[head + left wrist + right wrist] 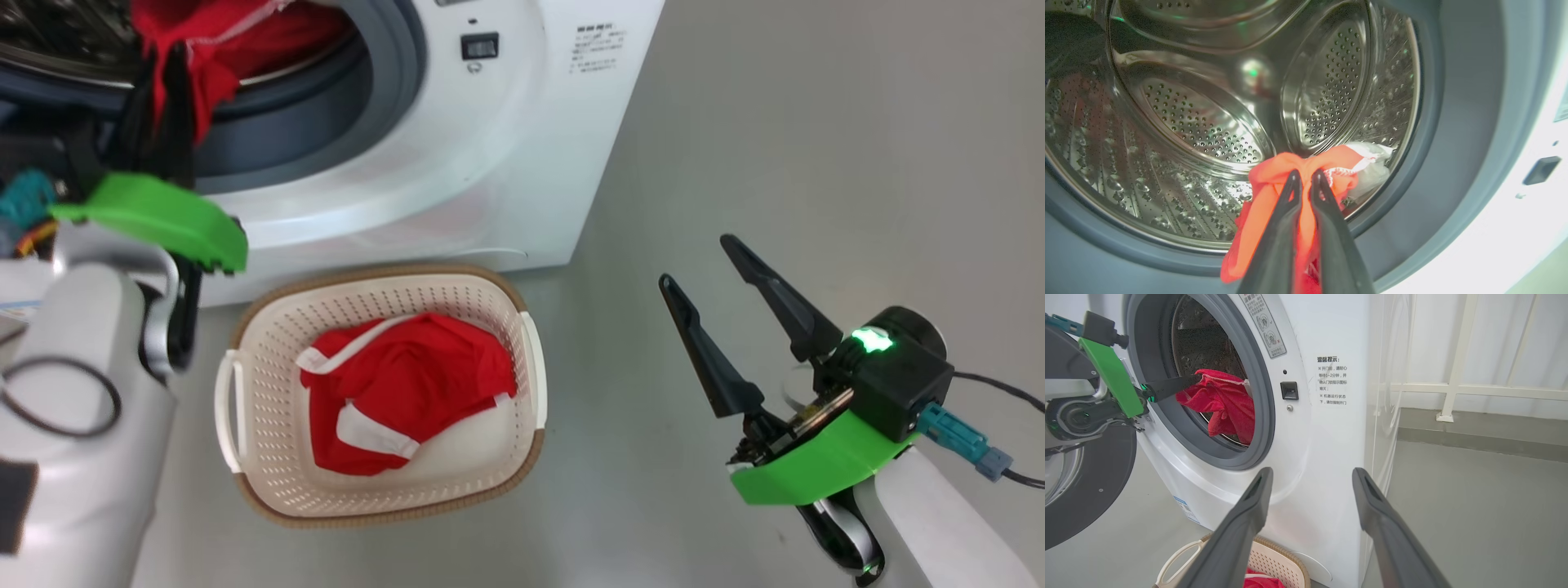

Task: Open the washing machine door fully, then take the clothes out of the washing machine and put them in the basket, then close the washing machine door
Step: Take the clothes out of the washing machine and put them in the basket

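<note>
- Clothes (1265,183): one red piece clenched in the left jaws at the mouth of the washing machine (506,163).
- Risk: trailing cloth could snag on the gasket (400,82) or slip free short of the basket (375,273).
- Right jaws: spread wide, empty.

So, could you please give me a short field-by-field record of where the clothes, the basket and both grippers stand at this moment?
left gripper: shut on the held garment, red, at the drum mouth
right gripper: open, empty, above the floor
washing machine door: open
basket: on the floor in front of the washing machine
basket garment: red with white trim, lying inside the basket
</note>
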You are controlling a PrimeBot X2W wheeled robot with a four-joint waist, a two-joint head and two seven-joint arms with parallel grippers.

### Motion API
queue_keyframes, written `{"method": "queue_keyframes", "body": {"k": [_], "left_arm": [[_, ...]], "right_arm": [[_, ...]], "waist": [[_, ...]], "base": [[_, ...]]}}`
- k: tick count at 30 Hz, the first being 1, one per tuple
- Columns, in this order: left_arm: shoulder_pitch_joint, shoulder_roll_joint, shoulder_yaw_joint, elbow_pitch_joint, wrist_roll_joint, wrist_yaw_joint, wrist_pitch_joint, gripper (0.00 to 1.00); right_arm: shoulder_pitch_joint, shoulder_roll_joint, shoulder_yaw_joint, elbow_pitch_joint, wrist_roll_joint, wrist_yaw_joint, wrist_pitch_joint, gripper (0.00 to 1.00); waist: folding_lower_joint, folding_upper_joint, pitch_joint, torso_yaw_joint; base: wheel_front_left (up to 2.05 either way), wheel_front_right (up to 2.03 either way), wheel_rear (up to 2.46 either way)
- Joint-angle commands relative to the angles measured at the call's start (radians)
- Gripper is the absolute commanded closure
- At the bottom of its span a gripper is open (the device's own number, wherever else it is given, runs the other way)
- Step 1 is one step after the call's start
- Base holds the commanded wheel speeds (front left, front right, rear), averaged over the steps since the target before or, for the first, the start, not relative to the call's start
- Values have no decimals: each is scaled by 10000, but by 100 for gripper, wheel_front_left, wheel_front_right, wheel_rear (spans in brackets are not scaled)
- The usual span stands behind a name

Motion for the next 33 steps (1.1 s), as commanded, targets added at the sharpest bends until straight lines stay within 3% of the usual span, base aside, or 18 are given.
{"method": "queue_keyframes", "body": {"k": [1, 14, 23, 33], "left_arm": [[151, 366, 373, -434, 151, 94, -118, 100], [3123, -184, 1542, -4098, 1279, 580, -119, 100], [4564, -278, 1512, -5786, 1566, 783, -104, 100], [5598, -425, 1257, -7691, 1598, 1160, 383, 100]], "right_arm": [[271, -64, 145, -188, 63, 63, -63, 0], [961, -142, 105, -56, 96, 63, -63, 0], [1290, -156, 145, -54, 143, 63, -63, 0], [1464, -115, 128, -140, 131, 63, -63, 0]], "waist": [[0, -1, -379, 231], [0, -1, -1691, 528], [0, -1, -2349, 509], [0, -1, -2253, 481]], "base": [[0, 0, 0], [0, 0, 0], [0, 0, 0], [0, 0, 0]]}}
